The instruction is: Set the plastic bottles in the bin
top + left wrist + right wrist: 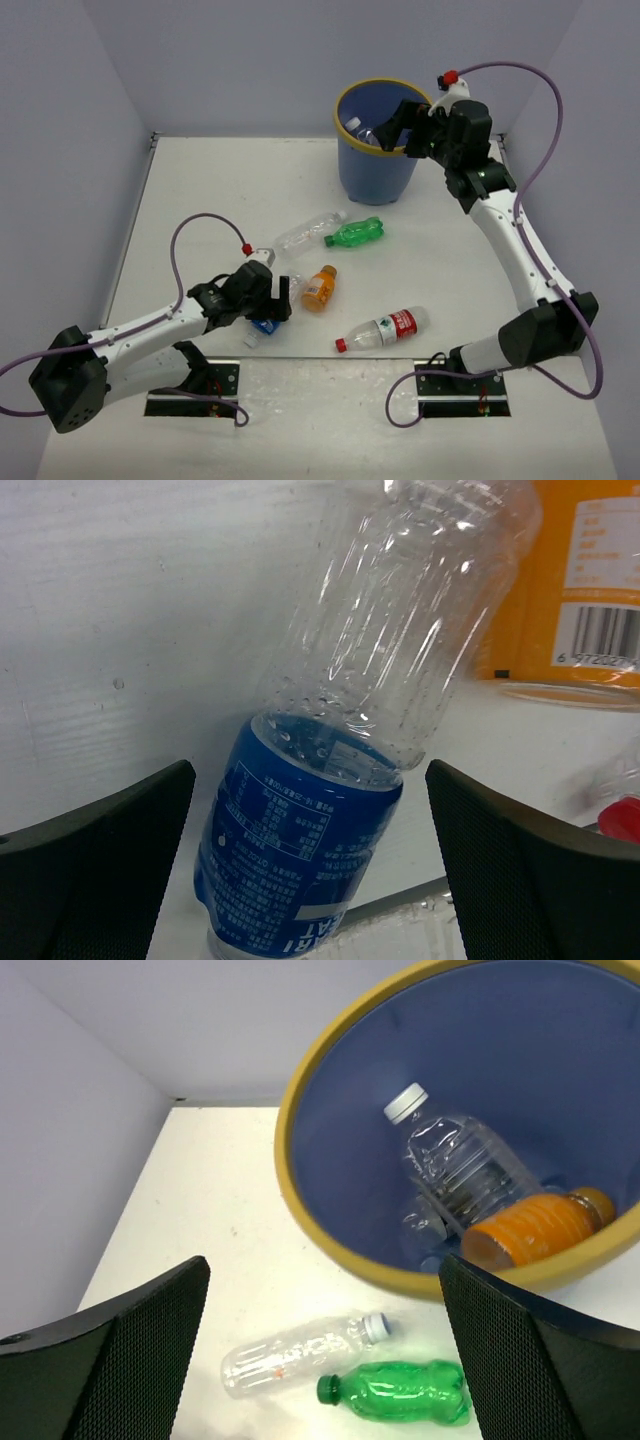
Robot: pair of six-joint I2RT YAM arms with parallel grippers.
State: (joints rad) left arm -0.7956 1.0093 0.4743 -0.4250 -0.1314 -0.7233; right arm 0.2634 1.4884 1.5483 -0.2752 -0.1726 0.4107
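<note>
The blue bin (372,172) with a yellow rim stands at the back; inside it lie a clear bottle (455,1165) and an orange bottle (530,1228). My right gripper (397,130) hovers over its rim, open and empty (320,1360). On the table lie a clear bottle (308,230), a green bottle (355,233), an orange bottle (319,288), a red-labelled bottle (385,329) and a blue-labelled bottle (265,323). My left gripper (280,303) is open, its fingers on either side of the blue-labelled bottle (300,870), apart from it.
Grey walls close in the table on three sides. The two arm bases are at the near edge. The orange bottle (585,580) lies just beyond the blue-labelled one. The clear bottle (300,1350) and the green bottle (405,1392) lie side by side below the bin.
</note>
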